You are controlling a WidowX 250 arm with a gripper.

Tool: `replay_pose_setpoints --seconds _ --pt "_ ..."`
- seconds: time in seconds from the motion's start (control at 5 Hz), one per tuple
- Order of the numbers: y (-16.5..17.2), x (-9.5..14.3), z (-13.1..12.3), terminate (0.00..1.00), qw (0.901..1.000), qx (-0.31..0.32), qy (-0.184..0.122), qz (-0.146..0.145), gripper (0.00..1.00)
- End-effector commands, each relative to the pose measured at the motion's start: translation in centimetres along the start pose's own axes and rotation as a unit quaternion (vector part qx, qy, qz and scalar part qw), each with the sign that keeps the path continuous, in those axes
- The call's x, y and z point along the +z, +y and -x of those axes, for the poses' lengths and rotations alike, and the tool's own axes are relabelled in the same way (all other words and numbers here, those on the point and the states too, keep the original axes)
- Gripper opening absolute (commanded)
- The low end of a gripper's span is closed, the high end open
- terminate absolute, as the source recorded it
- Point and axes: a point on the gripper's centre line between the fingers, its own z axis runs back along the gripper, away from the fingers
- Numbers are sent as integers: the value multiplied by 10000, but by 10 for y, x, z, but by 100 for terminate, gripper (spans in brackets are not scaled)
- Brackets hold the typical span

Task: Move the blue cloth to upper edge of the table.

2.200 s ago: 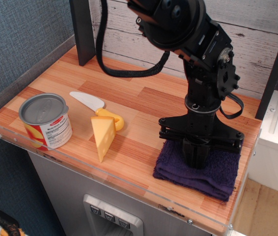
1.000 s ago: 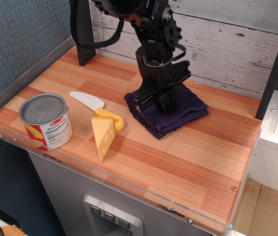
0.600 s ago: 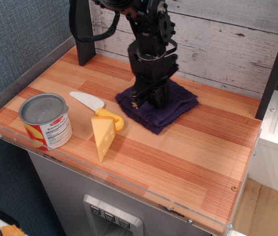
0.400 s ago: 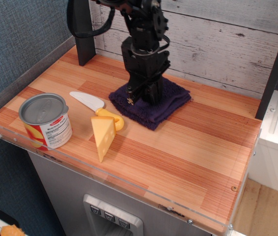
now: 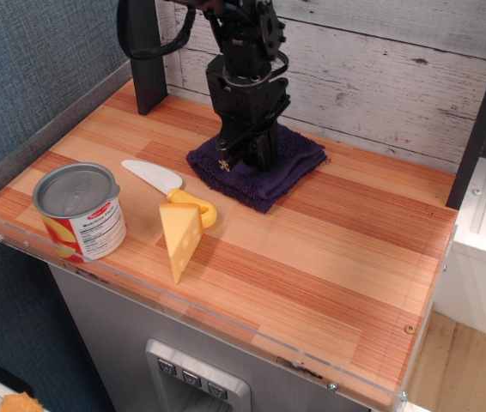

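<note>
The blue cloth [image 5: 286,172], a dark navy-purple folded towel, lies on the striped wooden table [image 5: 337,249] near its far edge, close to the white plank wall. My black gripper [image 5: 249,154] points straight down onto the cloth's middle, its fingers pressed into the fabric and closed on a pinch of it. The cloth's centre is hidden under the gripper.
A soup can [image 5: 80,211] stands at the front left. A yellow cheese wedge [image 5: 179,240] and a toy knife [image 5: 170,188] with a white blade and yellow handle lie just in front-left of the cloth. A dark post [image 5: 144,60] stands at the back left. A clear acrylic rim [image 5: 174,300] edges the table.
My gripper has dragged the cloth from the front right corner across the table to the back middle, near the wall, still gripping it.
</note>
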Motion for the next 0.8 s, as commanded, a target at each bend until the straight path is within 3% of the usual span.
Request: replay_pose_setpoints --seconds 0.0,0.4,0.6 --pt "-5 11 -6 0 9997 162 -41 193 0" --pt "-14 15 1 0 9998 -7 -92 164 0" --pt "-14 22 2 0 9995 -78 -25 309 0"
